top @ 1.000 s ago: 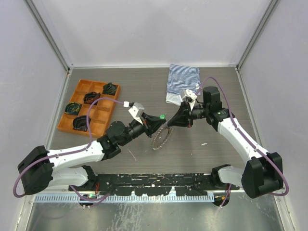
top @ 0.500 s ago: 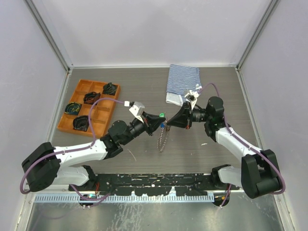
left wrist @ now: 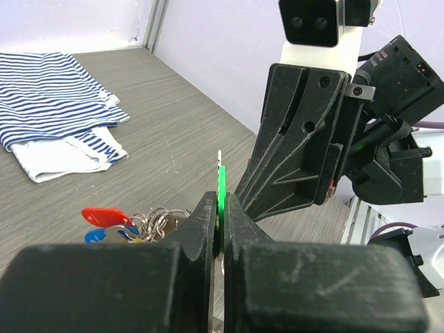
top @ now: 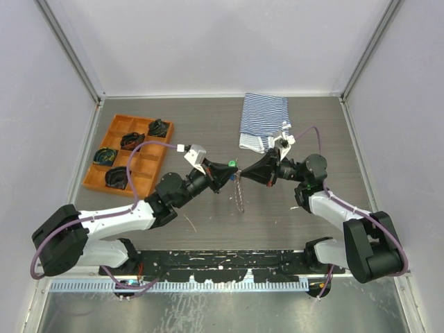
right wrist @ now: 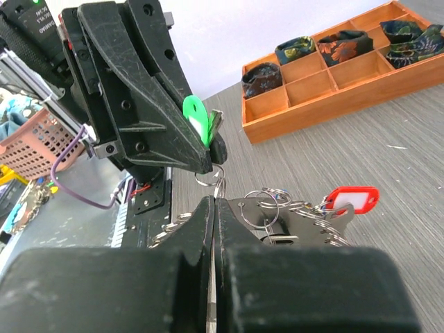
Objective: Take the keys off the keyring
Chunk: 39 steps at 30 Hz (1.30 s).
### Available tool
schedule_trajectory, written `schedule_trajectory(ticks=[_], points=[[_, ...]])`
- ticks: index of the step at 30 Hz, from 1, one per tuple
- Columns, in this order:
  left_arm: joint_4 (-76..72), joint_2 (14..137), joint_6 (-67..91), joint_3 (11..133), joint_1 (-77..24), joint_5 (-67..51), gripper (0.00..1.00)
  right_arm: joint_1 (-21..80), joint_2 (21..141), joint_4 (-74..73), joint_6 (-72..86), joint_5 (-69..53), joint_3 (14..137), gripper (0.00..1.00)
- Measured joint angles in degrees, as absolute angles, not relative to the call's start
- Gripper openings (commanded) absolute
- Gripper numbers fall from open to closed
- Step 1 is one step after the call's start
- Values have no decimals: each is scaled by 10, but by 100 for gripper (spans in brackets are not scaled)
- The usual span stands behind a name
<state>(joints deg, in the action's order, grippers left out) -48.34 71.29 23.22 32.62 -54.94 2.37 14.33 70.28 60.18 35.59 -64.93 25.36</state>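
Grey wood-grain tabletop (top: pixel 194 114) lay under two arms that met nose to nose in mid-air. Beyond the right claw (top: pixel 245 173) sat one blue-and-white striped cloth (top: pixel 263 118). Well out past the left claw (top: pixel 231 170) lay one orange compartment tray (top: pixel 142 166), and I counted four dark bundles (top: pixel 116 178) in it.

The left claw's fingers were pressed together on one flat green-headed key (left wrist: pixel 221 191), which stood up edge-on between the tips. The right claw's jaws were together too, and they looked nipped on the small metal keyring (right wrist: pixel 210 179), right where it hung under the green head.

Its silver metal chain (top: pixel 239 195) dangled straight down below both claw tips, just off the table.

Beside the right claw's fingers hung a cluster of split rings with one red-headed key (right wrist: pixel 350 198). From the left claw's side one blue-headed key (left wrist: pixel 97 236) peeped out under the red; further keys I could not count.
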Motion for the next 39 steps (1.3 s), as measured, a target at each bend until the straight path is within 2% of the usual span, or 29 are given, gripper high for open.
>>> schedule_trajectory(ticks=[17, 24, 34, 39], points=[[-496, 743, 251, 329, -539, 28, 0, 141, 728, 678, 434, -554, 214, 1], [-495, 761, 263, 340, -521, 17, 0, 143, 732, 650, 402, -559, 218, 2], [-453, 737, 264, 347, -505, -20, 0, 147, 731, 544, 300, -614, 262, 14], [-390, 719, 249, 377, -501, -54, 0, 147, 727, 495, 265, -641, 281, 25]])
